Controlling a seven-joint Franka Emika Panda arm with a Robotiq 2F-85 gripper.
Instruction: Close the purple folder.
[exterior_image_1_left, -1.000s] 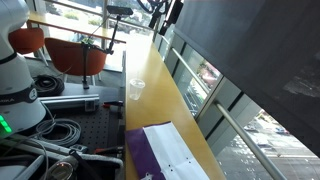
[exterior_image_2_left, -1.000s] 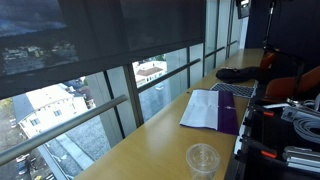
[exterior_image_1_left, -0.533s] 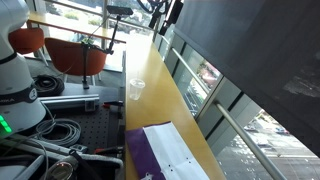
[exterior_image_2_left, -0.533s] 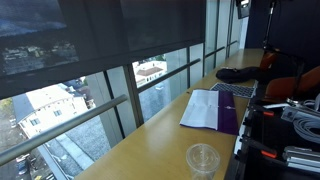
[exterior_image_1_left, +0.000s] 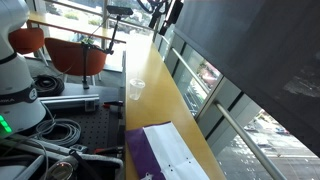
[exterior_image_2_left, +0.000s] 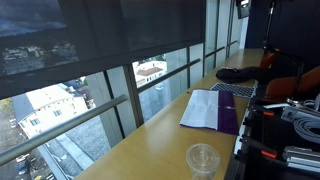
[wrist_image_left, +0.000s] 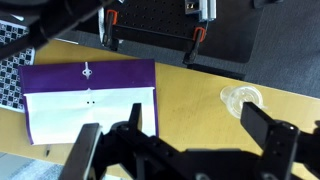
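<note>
The purple folder (wrist_image_left: 90, 95) lies open and flat on the wooden counter, white sheets showing below its purple cover. It also shows in both exterior views (exterior_image_1_left: 160, 152) (exterior_image_2_left: 212, 110). My gripper (wrist_image_left: 185, 125) is open and empty, hovering high above the counter between the folder and a small clear cup (wrist_image_left: 243, 98). The gripper itself is visible near the top of the exterior views.
The clear cup stands on the counter in both exterior views (exterior_image_1_left: 136, 88) (exterior_image_2_left: 203, 158). The long wooden counter (exterior_image_1_left: 160, 85) runs along a window wall. A dark bag (exterior_image_2_left: 238, 74) lies farther along it. Cables and the robot base (exterior_image_1_left: 18, 95) sit beside the counter.
</note>
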